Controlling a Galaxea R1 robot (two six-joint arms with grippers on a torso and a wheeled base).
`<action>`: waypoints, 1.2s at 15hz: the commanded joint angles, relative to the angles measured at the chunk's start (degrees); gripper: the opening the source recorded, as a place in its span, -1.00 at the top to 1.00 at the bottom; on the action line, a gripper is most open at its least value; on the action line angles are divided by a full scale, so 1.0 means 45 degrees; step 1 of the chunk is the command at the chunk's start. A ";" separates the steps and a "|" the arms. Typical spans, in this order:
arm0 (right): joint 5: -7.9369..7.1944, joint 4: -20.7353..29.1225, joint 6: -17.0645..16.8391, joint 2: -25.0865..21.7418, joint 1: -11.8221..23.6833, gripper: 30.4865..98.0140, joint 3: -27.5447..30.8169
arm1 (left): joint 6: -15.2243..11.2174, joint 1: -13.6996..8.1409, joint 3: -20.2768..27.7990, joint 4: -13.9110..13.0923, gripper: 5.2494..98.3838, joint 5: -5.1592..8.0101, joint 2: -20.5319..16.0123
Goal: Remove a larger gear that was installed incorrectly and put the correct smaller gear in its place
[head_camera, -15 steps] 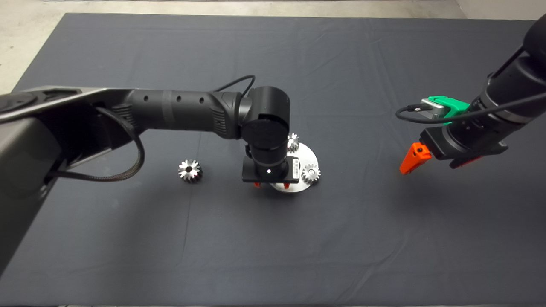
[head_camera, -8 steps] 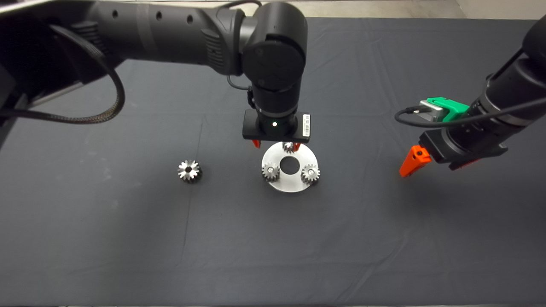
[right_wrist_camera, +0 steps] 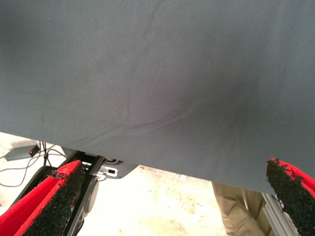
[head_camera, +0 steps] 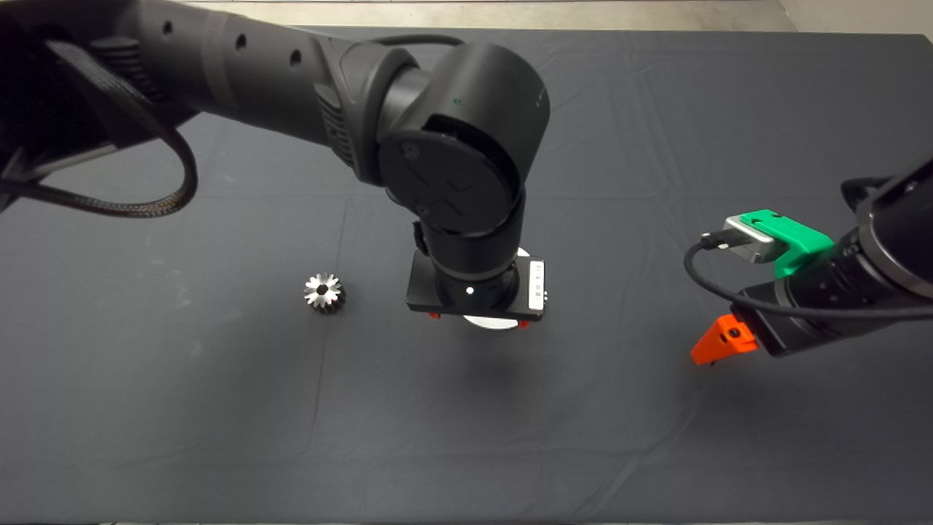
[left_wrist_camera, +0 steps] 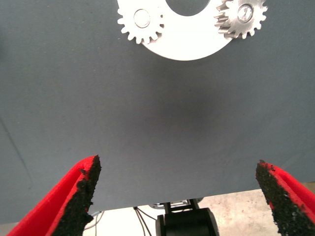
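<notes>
The left hand [head_camera: 477, 319] hangs over the middle of the worktop [head_camera: 656, 109], its wrist covering most of the round silver plate [head_camera: 487, 323], of which only a sliver shows at the near edge in the head view. Its two red fingers [left_wrist_camera: 74, 196] are spread wide and grasp nothing, with bare dark mat between them.

In the left wrist view the plate [left_wrist_camera: 189, 42] lies beyond the fingertips, with a round hole in its middle and two gears seated on it, one on each side of the hole. One is a pale, flat-looking gear [left_wrist_camera: 141, 20]; the other gear [left_wrist_camera: 241, 17] looks thicker, with darker tooth flanks, though it is cut off by the frame edge and hard to judge. A third gear may sit under the wrist, hidden.

The larger gear [head_camera: 323, 292] lies alone on the mat, well to the left of the plate, apart from both hands.

The right hand [head_camera: 718, 343] waits at the right side of the worktop, its fingers [right_wrist_camera: 51, 204] released and wide apart, empty. Past the mat's edge its wrist view shows the floor [right_wrist_camera: 147, 206], cables and a person's trouser leg [right_wrist_camera: 241, 211].
</notes>
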 commanded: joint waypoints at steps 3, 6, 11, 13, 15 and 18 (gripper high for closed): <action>-0.1068 -0.0479 0.0390 0.0108 0.0418 -0.99 0.0525 | -0.0218 -0.0528 0.0677 -0.0225 -0.59 0.1313 -0.0382; -0.1019 -0.0459 0.0404 0.0099 0.0418 -0.99 0.0714 | -0.0257 -0.0528 0.0716 -0.0225 -0.69 0.1333 -0.0854; -0.1019 -0.0701 0.0487 0.0199 0.0379 -0.99 0.0774 | -0.0238 -0.0528 0.0697 -0.0245 -0.69 0.1371 -0.1118; -0.1039 -0.0981 0.0819 0.0653 0.0379 -0.99 0.0667 | -0.0238 -0.0528 0.0677 -0.0244 -0.69 0.1372 -0.1328; -0.1058 -0.0967 0.0839 0.1171 0.0418 -0.99 0.0526 | -0.0238 -0.0525 0.0697 -0.0245 -0.69 0.1411 -0.1484; -0.1019 -0.0986 0.0961 0.1095 0.0437 -0.99 0.0486 | -0.0238 -0.0528 0.1052 -0.0303 -0.69 0.1352 -0.1379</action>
